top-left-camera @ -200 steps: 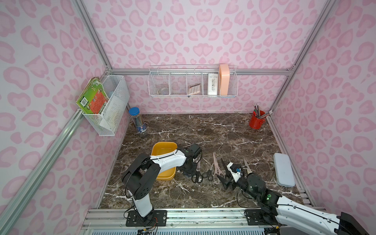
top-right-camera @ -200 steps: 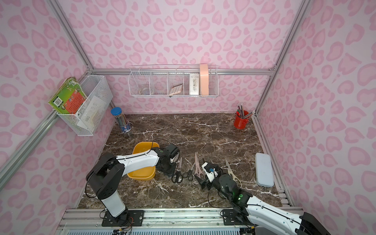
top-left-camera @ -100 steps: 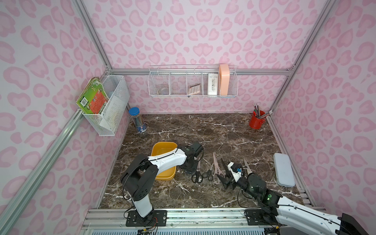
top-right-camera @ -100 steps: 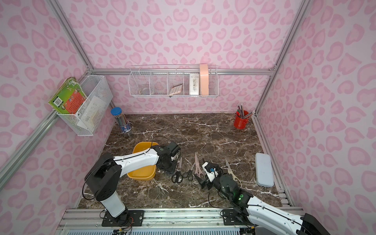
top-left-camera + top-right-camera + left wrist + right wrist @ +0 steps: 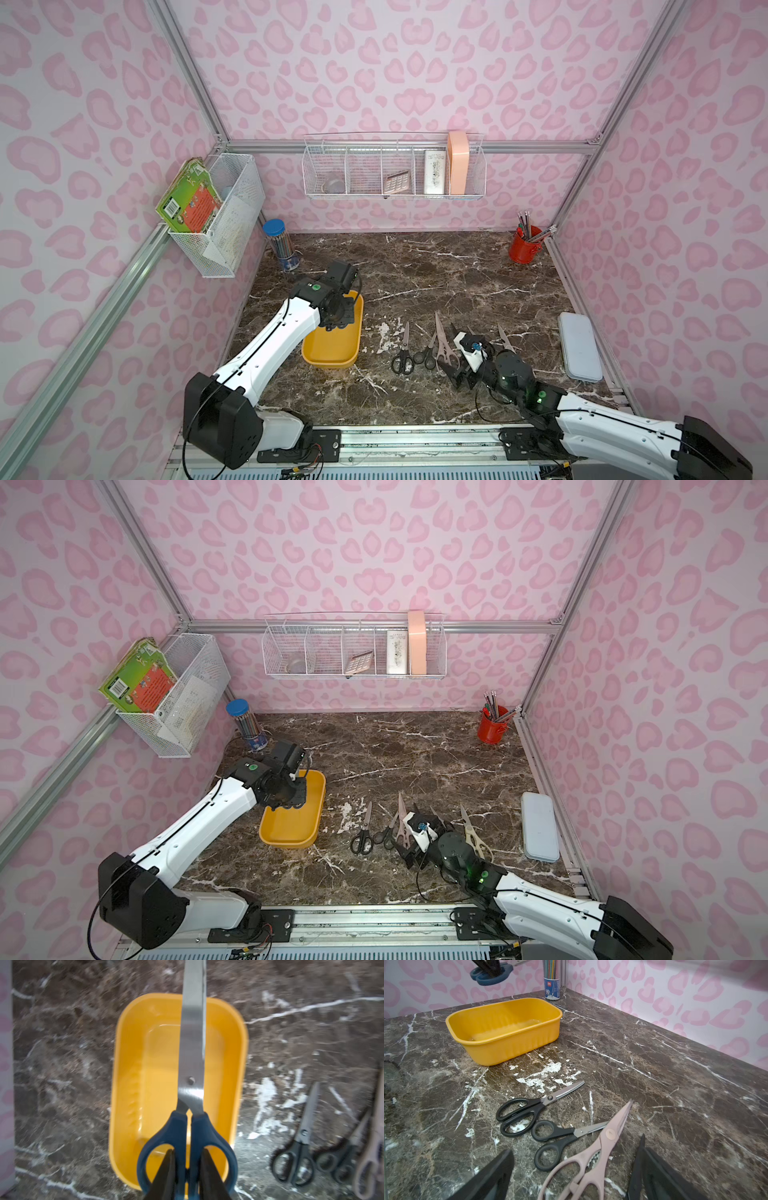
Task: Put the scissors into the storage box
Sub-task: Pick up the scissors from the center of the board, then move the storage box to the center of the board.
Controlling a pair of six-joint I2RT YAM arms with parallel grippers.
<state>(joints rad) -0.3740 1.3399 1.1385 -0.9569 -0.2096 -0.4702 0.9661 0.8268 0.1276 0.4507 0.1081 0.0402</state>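
The left arm (image 5: 270, 340) and right arm (image 5: 615, 428) have white shells, bulky black joints, thin black cables (image 5: 476, 403) and a green light (image 5: 316, 286) near each wrist.

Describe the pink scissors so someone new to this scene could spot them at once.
On the dark marble table, a row of scissors lies between the yellow storage box and the grey-blue case. The pink scissors lie beside two black-handled pairs; only they have pale pink handles.
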